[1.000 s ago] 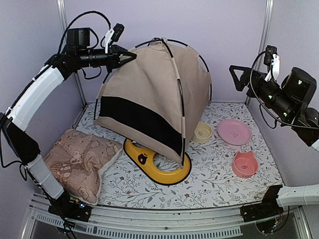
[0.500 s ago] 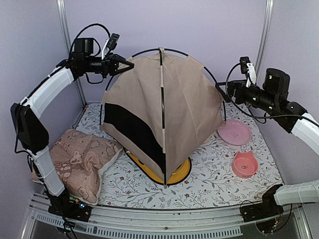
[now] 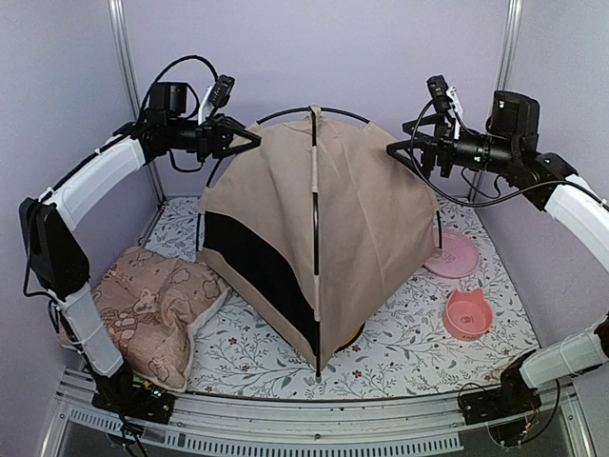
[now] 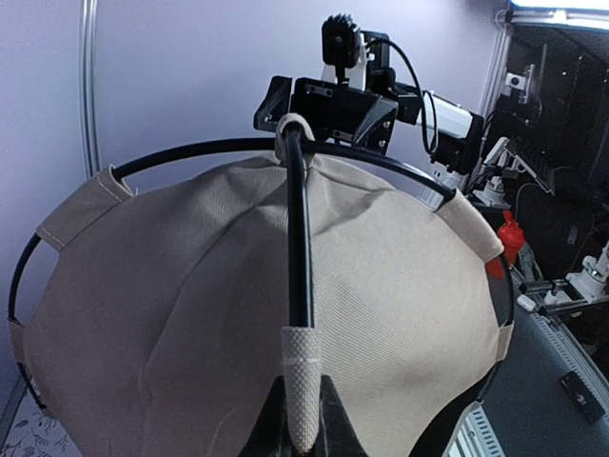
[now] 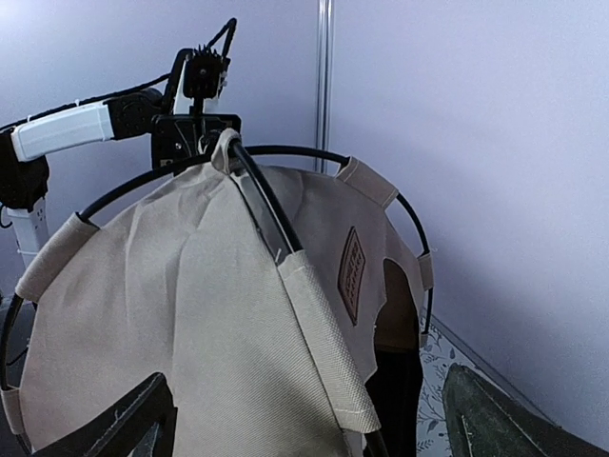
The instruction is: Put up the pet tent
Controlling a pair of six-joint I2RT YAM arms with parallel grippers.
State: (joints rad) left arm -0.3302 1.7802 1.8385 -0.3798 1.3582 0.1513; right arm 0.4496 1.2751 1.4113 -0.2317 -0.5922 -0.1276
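- Left claw [image 3: 253,140] clenched on the pet tent [image 3: 324,219] by its pole sleeve; right claw [image 3: 398,155] spread wide, now swung in beside the tent's top.
- Tent, mid-mat, now hides most of the yellow tray [image 3: 355,333].

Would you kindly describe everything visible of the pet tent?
The pet tent is a tan fabric dome on thin black poles crossing at the top. A dark band runs low on its left, a brown label patch on one panel. It is held upright above the floral mat. The left gripper is shut on a pole sleeve; the open right gripper straddles another.
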